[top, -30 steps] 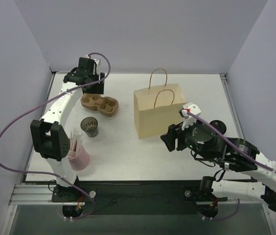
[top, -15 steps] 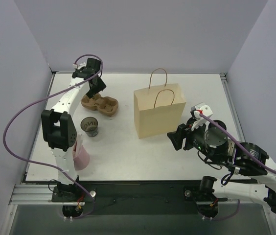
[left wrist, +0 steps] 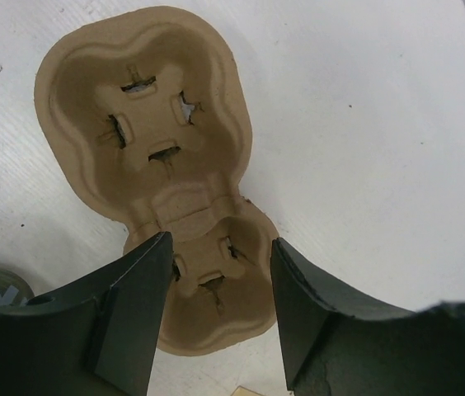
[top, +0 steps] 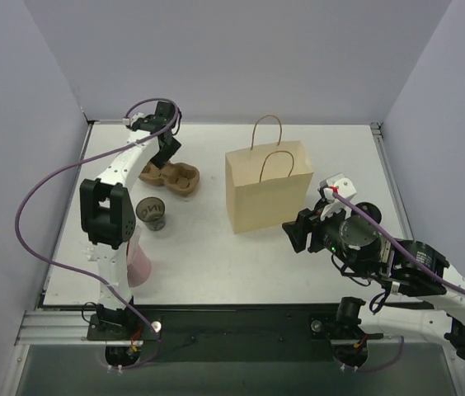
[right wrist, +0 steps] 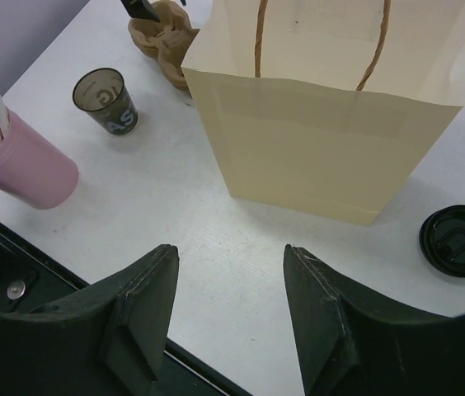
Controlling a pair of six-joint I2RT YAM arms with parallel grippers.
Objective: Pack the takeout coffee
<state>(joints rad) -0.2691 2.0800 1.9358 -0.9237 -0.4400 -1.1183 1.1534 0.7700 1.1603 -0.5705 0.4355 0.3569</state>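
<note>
1. The takeout coffee [top: 151, 214] stands upright on the counter [top: 216, 256]. Its long axis is vertical and its round top faces up.
2. It sits in the left half of the counter, on the near side of the brown pulp tray [top: 171, 175] and on the far side of the pink cup [top: 139, 260] of pale sticks. It touches neither, and it is well apart from the tan paper bag [top: 270, 194] to its right.
3. The left arm rises from its base and folds at the elbow above the pink cup. From there it reaches to the far left, with the wrist bent down over the tray.
4. The left gripper [left wrist: 220, 243] is open, its two fingers set either side of the tray's nearer well. I cannot tell whether they touch the pulp. Only a sliver of the coffee shows at the edge of this wrist view.
5. The right arm is held high over the near right of the counter, its forearm pointing left towards the bag's near corner.
6. The right gripper [right wrist: 230, 252] has its jaws apart and holds nothing; it hangs near the bag without touching it.
7. A black round lid [right wrist: 457, 239] lies flat on the counter to the right of the bag.
</note>
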